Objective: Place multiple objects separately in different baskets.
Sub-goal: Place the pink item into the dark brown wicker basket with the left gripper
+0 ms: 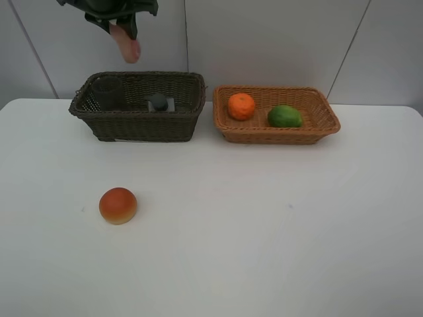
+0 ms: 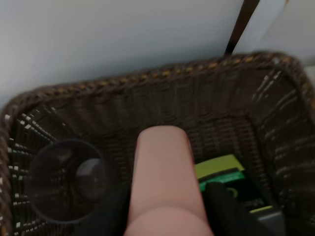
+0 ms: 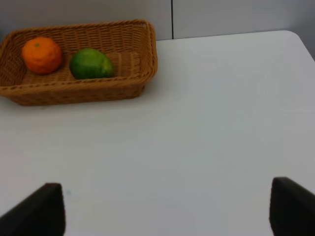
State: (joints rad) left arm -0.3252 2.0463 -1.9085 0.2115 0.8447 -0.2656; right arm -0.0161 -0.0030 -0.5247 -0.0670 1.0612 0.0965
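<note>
- Left wrist view is showing the left gripper (image 2: pixel 167 210) pressing its dark fingers against both sides of a smooth, round-ended pink bottle (image 2: pixel 162 172). It is gripping the bottle firmly, free end pointing down and away from the wrist.
- The bottle is hanging in the air over the deep, dark brown woven wicker basket (image 2: pixel 147 81), clear of its rim and of everything inside.
- Inside that basket, a translucent dark grey cup (image 2: pixel 66 179) is standing upright at one end. A dark rectangular box with a green and yellow label (image 2: pixel 224 174) is lying toward the other, with a strip of bare weave between them.
- The step in hand is probably lowering the bottle into this basket. Doing it well means descending straight over the bare strip and getting the bottle below the rim before opening the fingers. That way it is not tipping the cup or rolling off the box.
- The right gripper (image 3: pixel 170 209) is hovering with its jaws spread wide and nothing between them, high over the white table (image 1: pixel 264 231).
- It is well apart from the shallow, light orange-tan wicker basket (image 1: pixel 277 135), where a round orange (image 1: pixel 241 105) and a green lime (image 1: pixel 285 116) are lying side by side.
- A red-orange round bun (image 1: pixel 118 205) is sitting alone on the table, well in front of the dark basket. It looks like the only item not yet sorted.
</note>
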